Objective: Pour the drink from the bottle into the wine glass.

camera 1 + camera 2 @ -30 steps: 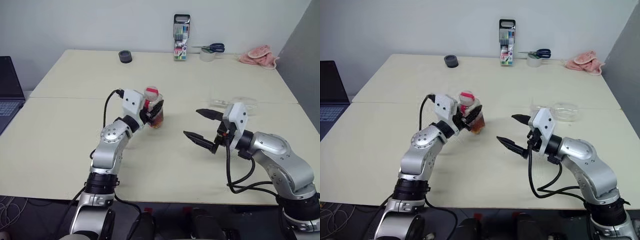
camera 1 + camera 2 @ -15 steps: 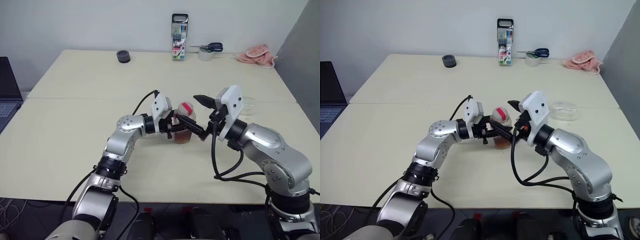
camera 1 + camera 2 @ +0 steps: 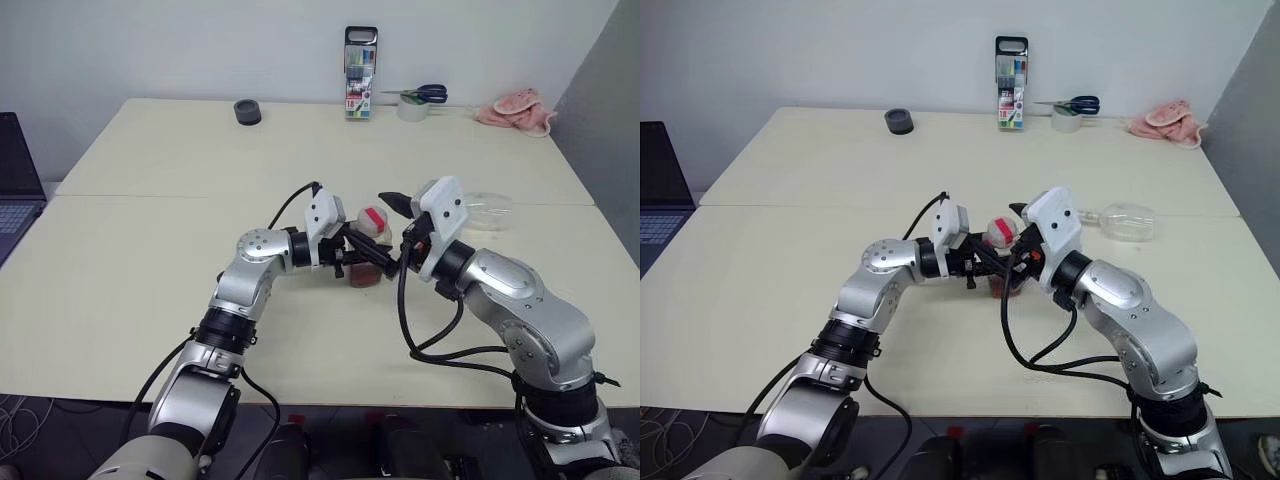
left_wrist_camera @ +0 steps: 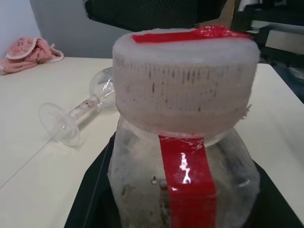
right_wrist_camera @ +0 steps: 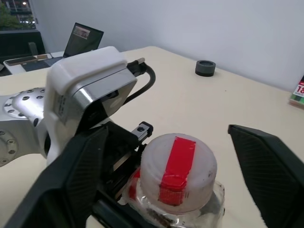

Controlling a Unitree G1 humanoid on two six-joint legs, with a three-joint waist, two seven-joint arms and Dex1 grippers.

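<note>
Cream table (image 3: 120,290), left to right: left gripper (image 3: 358,262) clamped tight on the bottle (image 3: 369,250), upright mid-table, red-and-white cap (image 5: 178,163) on, amber drink (image 3: 366,275) low in the body. Right gripper (image 5: 183,175) has fingers spread wide either side of the cap, not gripping it. Wine glass (image 3: 478,210) lies on its side just beyond the right gripper.

Office or lab room, pale tables (image 3: 130,250) pushed together, laptop (image 3: 14,190) at edge, marker-pen case (image 3: 361,74), scissors (image 3: 420,95), plain white wall (image 3: 180,45)
</note>
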